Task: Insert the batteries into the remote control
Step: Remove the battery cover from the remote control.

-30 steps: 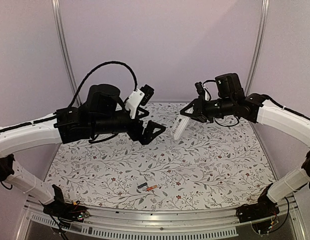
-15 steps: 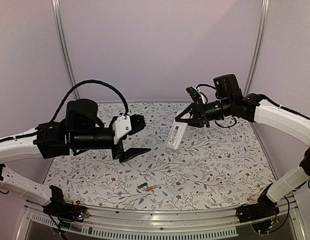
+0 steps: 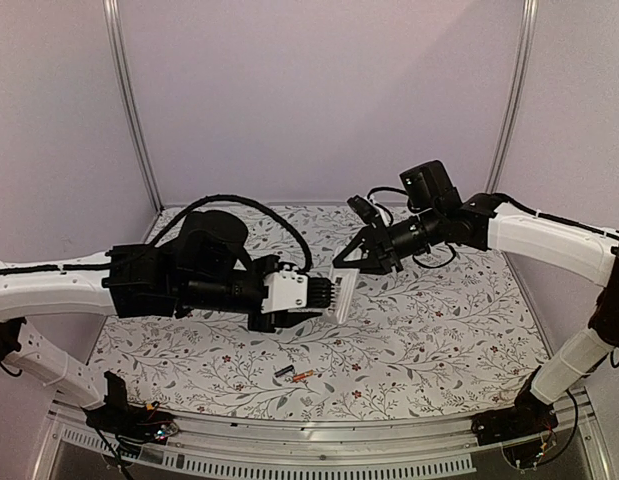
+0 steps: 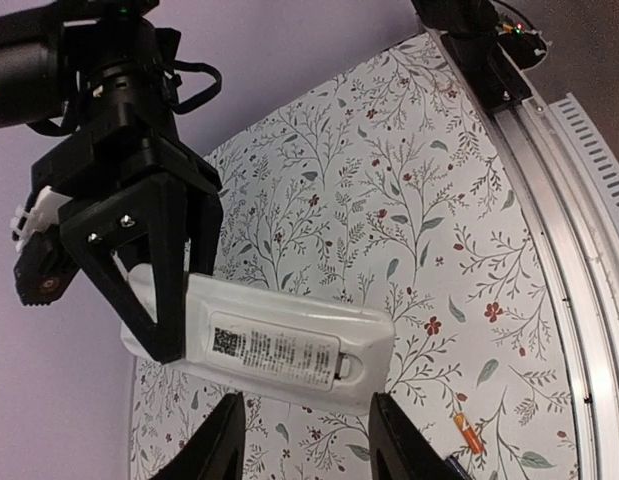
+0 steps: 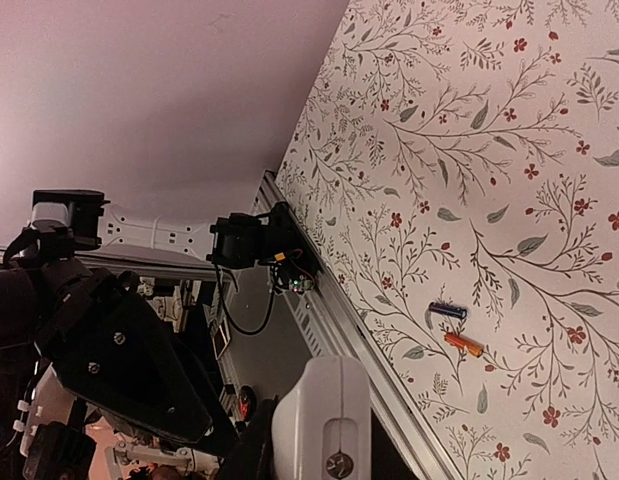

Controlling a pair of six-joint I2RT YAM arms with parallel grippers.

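Holding one white rectangular plastic remote control (image 3: pixel 344 296) in mid-air, two robot arms meet above one floral-patterned table (image 3: pixel 439 330).
At the remote's upper end the right gripper (image 4: pixel 159 325) is clamped tight. Facing it, the left gripper (image 4: pixel 304 425) stands half open, fingertips at the remote's free end; contact unclear. Two cylinders lie close together near the table's front edge: one dark grey-black battery (image 3: pixel 282 372) and one orange-red battery (image 3: pixel 303 376).

right claw (image 3: pixel 351 260) holds the remote control (image 3: pixel 345 294) over the table (image 3: pixel 439 320), left claw (image 3: pixel 325 293) beside its end.
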